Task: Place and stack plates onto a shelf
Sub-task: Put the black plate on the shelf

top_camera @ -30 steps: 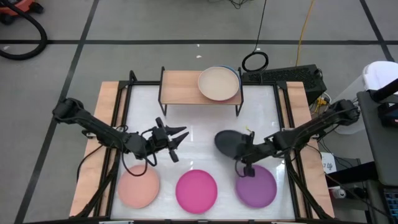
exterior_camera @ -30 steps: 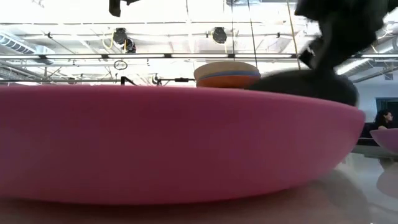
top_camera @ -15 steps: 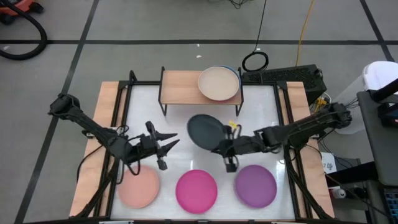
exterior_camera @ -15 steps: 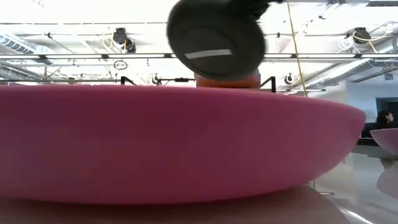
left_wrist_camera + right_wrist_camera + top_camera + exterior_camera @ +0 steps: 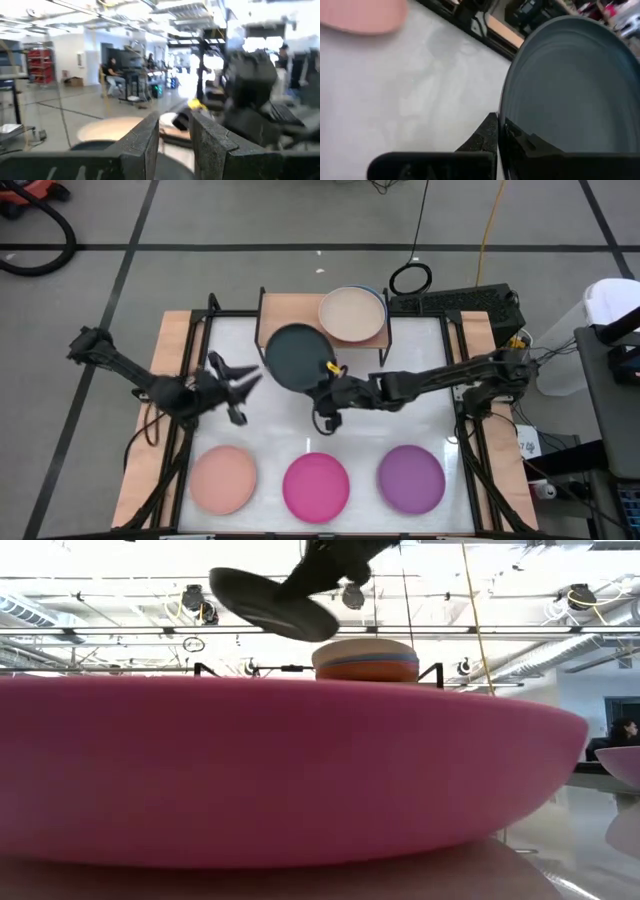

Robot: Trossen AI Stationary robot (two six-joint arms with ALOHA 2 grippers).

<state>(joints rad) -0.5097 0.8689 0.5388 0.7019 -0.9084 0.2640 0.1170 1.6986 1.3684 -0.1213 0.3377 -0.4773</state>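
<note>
Right claw point(image 5: 327, 370) has the black plate point(image 5: 293, 356) pinched by its rim, hanging over the shelf point(image 5: 285, 312) edge, beige-topped stack point(image 5: 352, 314) just beyond. Looks light, stiff and kinda slick, so a rim pinch could let it tip. Left claw point(image 5: 243, 376) waits part open. 3 plates remain on the counter point(image 5: 300, 430).

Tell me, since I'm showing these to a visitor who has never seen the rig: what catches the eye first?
The black plate, held by its rim in the right gripper above the left end of the shelf, stands out most. Next comes the stack with a beige plate on top at the shelf's right end. Then the row along the table's near edge: a peach plate, a magenta plate and a purple plate.
</note>
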